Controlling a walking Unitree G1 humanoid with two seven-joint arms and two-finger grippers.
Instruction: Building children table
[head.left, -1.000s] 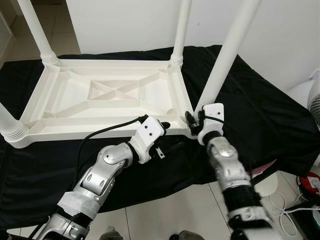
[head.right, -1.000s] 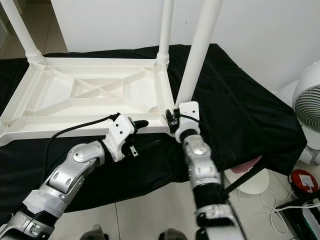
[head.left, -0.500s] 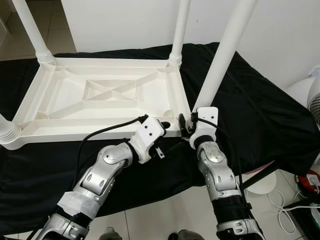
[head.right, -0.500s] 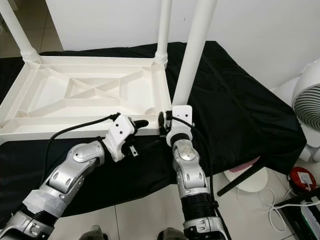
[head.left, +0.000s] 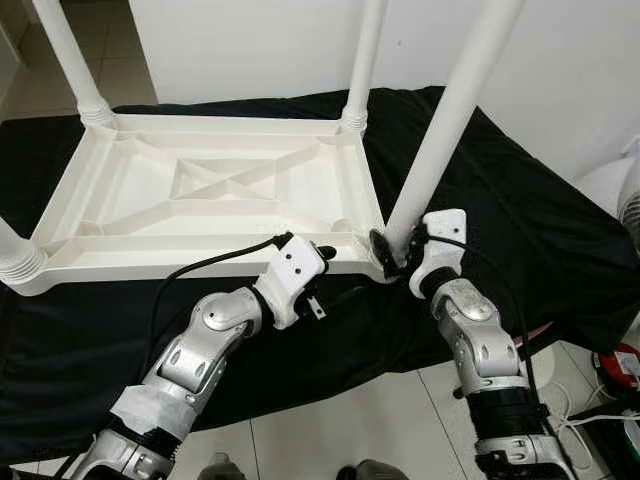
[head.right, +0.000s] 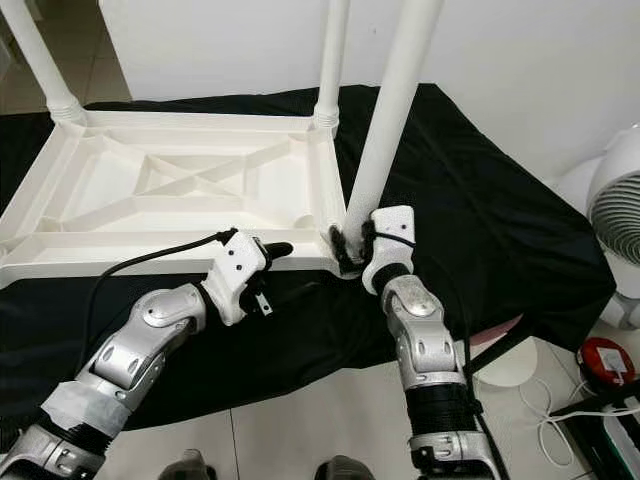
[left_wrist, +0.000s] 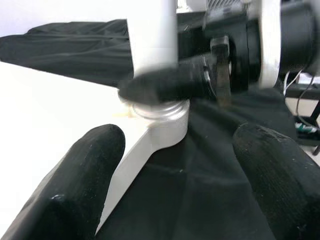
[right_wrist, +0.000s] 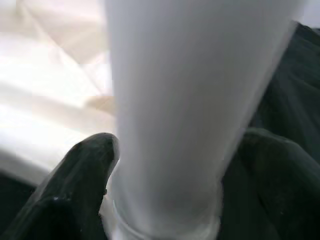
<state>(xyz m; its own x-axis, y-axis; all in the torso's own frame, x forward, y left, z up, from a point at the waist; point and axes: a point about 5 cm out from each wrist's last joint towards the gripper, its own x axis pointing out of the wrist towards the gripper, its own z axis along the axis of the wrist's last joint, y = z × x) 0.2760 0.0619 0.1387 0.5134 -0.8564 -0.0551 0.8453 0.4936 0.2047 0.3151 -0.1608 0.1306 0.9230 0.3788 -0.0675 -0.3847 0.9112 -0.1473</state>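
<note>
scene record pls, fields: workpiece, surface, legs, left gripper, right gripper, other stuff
workpiece: white plastic table top, upside down, ribbed underside up
surface: black cloth under it
legs: four white legs upright at its corners; near-right leg at the corner socket
left gripper: left gripper open, at the near edge of the table top, beside that corner, holding nothing
right gripper: right gripper fingers on either side of the near-right leg's base; contact not clear
other stuff: white fan on the floor at right

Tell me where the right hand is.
In the left eye view, the right hand sits on the right, fingers either side of the base of the near-right table leg, at the upturned white tabletop corner.
</note>
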